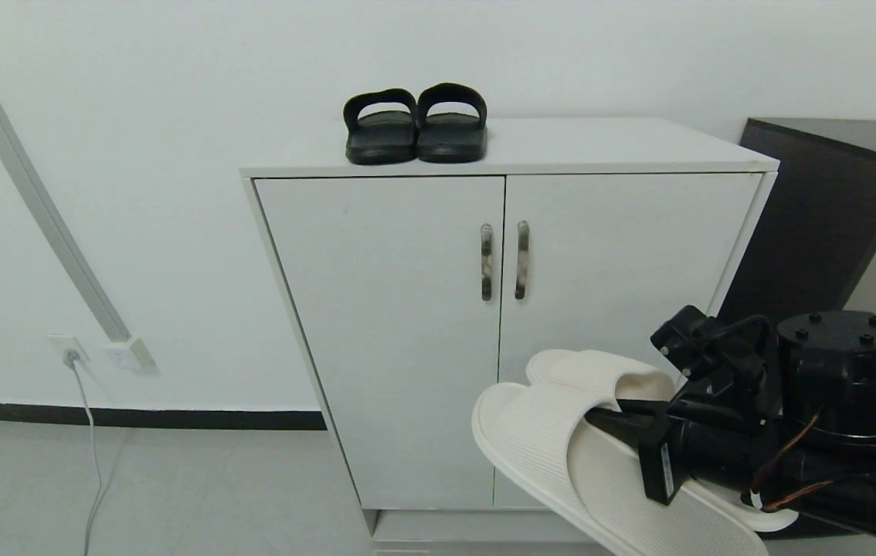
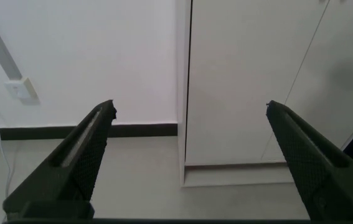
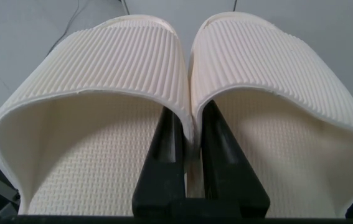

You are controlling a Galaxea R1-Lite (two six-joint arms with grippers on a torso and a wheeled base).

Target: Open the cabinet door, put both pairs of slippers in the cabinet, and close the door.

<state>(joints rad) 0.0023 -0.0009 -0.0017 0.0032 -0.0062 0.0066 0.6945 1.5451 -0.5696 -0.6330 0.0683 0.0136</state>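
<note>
My right gripper (image 3: 190,118) pinches the white slippers (image 3: 126,68) by their adjoining strap walls. Ribbed foam, probably light and squashy, so hold there. My left gripper (image 2: 190,107) is spread wide, empty. Ahead, cabinet (image 1: 384,324) doors closed, black slippers (image 1: 415,127) on top.

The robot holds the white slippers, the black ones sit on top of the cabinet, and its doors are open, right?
No: the head view shows the cabinet doors shut. The right gripper does hold the white slippers, and the black slippers do sit on top.
</note>
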